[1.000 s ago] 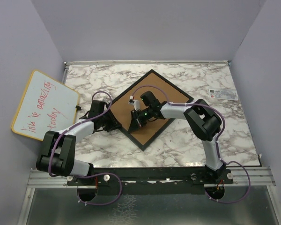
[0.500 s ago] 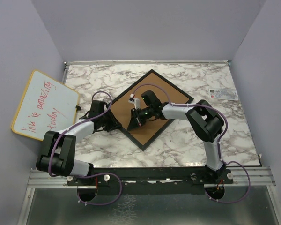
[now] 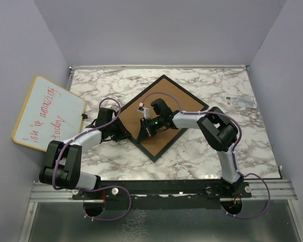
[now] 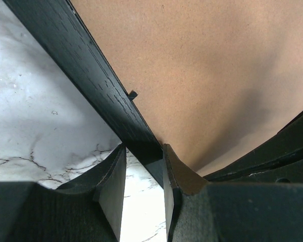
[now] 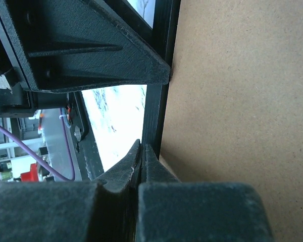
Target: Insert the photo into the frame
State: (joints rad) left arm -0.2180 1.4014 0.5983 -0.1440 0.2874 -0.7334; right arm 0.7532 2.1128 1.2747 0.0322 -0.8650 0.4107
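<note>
**Operator:** Marble-patterned counter (image 3: 116, 156), pale purple walls (image 3: 156, 30) on 3 sides. Report the left hand.

**Technician:** Left hand (image 4: 144, 147): jaws set narrow and clamped on the frame (image 4: 78, 55). 1 finger sits on each side of the black rail, and both touch it. The outer finger stands over bare marble. The inner finger stands over the brown backing board (image 4: 207, 65).

**Operator:** Right hand?

**Technician:** Right hand (image 5: 141, 144): jaws fully closed, pad against pad, nothing between them. The joined tips point at the same rail, at its inner edge where rail and backing board meet. Whether they press on it cannot be told. In the right wrist view, 1 finger (image 5: 91, 50) of the left hand appears as a black wedge with its tip against that rail, just beside the right hand.

**Operator:** Frame position?

**Technician:** It lies flat near the middle of the counter, back side up, turned so that its 4 corners form a diamond. The backing board fills the opening. 1 small black tab (image 4: 133, 94) projects from the rail onto the board. Both hands meet at the near-left rail, the left from outside the frame, the right from over the board.

**Operator:** Surroundings?

**Technician:** 1 yellow-rimmed whiteboard (image 3: 48, 113) with red handwriting leans at the counter's left edge, well apart from the frame. 1 small white card (image 3: 240, 100) lies at the far right.
</note>
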